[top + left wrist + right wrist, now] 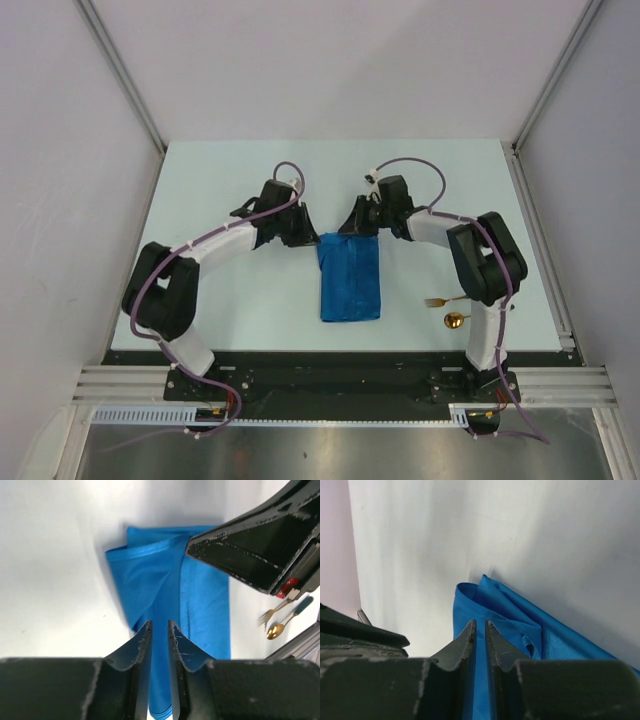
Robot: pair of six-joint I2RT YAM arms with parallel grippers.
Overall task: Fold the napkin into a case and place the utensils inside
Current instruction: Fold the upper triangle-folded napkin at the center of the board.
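Nearest the arm bases, on the right side of the table (220, 200), the spoon (455, 320) is seen lying flat, and just beyond it the fork (437, 301). Both gold heads are turned left, toward the cloth, and the dark handles run off to the right, where they are partly hidden by the right arm (487, 262). The two utensils lie close together but apart from the napkin.

The napkin (350, 278) is laid at the middle of the table, between the two arms, and is folded into a narrow oblong. Its long axis runs almost straight away from the bases, one short end toward the near edge and the other toward the far side. The near end lies flat and square. At the far end the layers are seen bunched, with a rounded fold at one corner and a hemmed edge crossing the top layer on a slant.

Both grippers are set at that far end. The left gripper (159, 624) is held over the left far corner, its jaws a narrow slit apart, with blue cloth visible through the gap. The right gripper (480, 623) is held over the right far corner, its jaws likewise only slightly parted above the cloth. Whether either pair of fingertips touches the fabric cannot be told. From the left wrist view, one dark finger of the right gripper is seen reaching over the cloth's far edge.

Beyond the grippers only bare pale tabletop is seen.
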